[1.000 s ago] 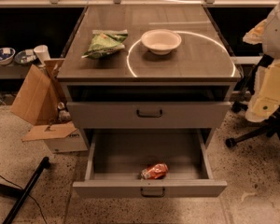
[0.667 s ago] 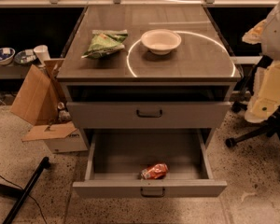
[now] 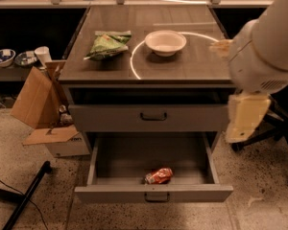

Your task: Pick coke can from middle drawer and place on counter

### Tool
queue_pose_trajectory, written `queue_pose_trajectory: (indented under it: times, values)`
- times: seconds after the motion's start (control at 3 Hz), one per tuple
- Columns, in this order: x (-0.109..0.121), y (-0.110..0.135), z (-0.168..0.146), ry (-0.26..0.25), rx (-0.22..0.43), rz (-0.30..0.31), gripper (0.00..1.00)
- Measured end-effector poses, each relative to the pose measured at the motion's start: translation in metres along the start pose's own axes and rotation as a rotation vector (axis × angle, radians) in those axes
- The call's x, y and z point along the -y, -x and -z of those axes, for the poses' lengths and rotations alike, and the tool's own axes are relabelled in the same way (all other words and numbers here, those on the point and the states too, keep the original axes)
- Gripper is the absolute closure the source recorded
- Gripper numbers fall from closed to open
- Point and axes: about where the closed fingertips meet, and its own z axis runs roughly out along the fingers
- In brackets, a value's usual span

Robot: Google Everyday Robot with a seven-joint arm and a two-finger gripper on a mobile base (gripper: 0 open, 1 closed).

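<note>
The coke can [image 3: 159, 175] lies on its side on the floor of the open middle drawer [image 3: 101, 162], close behind the drawer's front wall and near its middle. The counter [image 3: 192, 61] is the wood-grain cabinet top above, with a bright arc of light on it. My arm's big white joint [image 3: 271, 42] fills the right side of the view and covers the counter's right edge. My gripper [image 3: 245, 116] hangs below it as a cream-coloured part, beside the cabinet's right side, level with the closed drawer and well above and to the right of the can.
A white bowl [image 3: 165, 42] and a green snack bag [image 3: 108, 44] sit on the counter. A closed drawer [image 3: 153, 115] is above the open one. An open cardboard box [image 3: 38, 99] and a black pole [image 3: 24, 195] are on the left, a chair base [image 3: 283, 143] on the right.
My arm has swung in from the right and now looms large over the counter's right edge. The can, bowl and bag have not moved.
</note>
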Motion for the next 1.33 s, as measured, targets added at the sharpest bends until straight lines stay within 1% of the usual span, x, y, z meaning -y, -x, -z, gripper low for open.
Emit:
queue_pose_trajectory:
  times: [0.33, 0.67, 1.0, 1.33]
  values:
    - [-0.025, 0.049, -0.069, -0.001, 0.013, 0.284, 0.0]
    - [-0.038, 0.071, -0.127, 0.057, 0.027, 0.398, 0.0]
    - [-0.042, 0.088, -0.189, 0.14, 0.045, 0.453, 0.0]
    - [-0.051, 0.099, -0.247, 0.204, 0.052, 0.52, 0.0]
